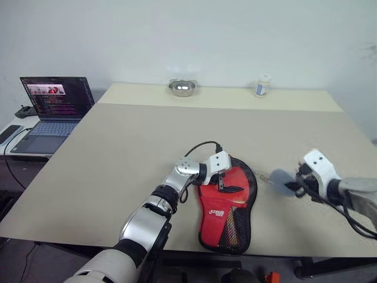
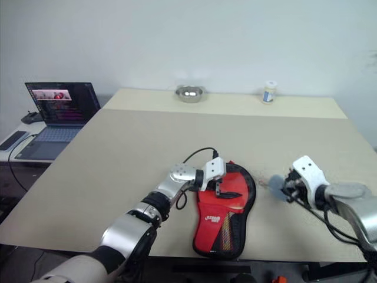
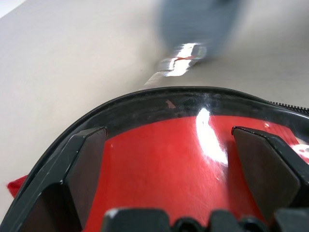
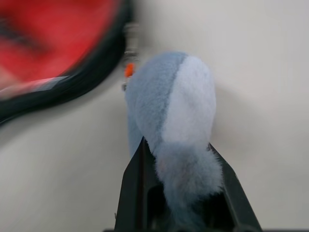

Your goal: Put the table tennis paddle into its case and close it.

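The case (image 1: 227,212) lies flat near the table's front edge, red side up with a white logo and black mesh, and a black rim (image 3: 145,104) runs round it. My left gripper (image 1: 227,181) is open over the case's round end, its fingers (image 3: 87,166) spread above a glossy red surface. I cannot tell whether that surface is the paddle or the case. To the right of the case, my right gripper (image 1: 296,184) is shut on a fuzzy blue-grey zip pull (image 4: 174,111). A small metal link seems to join the pull to the case's rim.
An open laptop (image 1: 56,100) and a phone (image 1: 9,134) sit on a side desk at the left. A steel bowl (image 1: 182,88) and a small white jar (image 1: 263,85) stand at the table's far edge. The case lies close to the table's front edge (image 1: 177,246).
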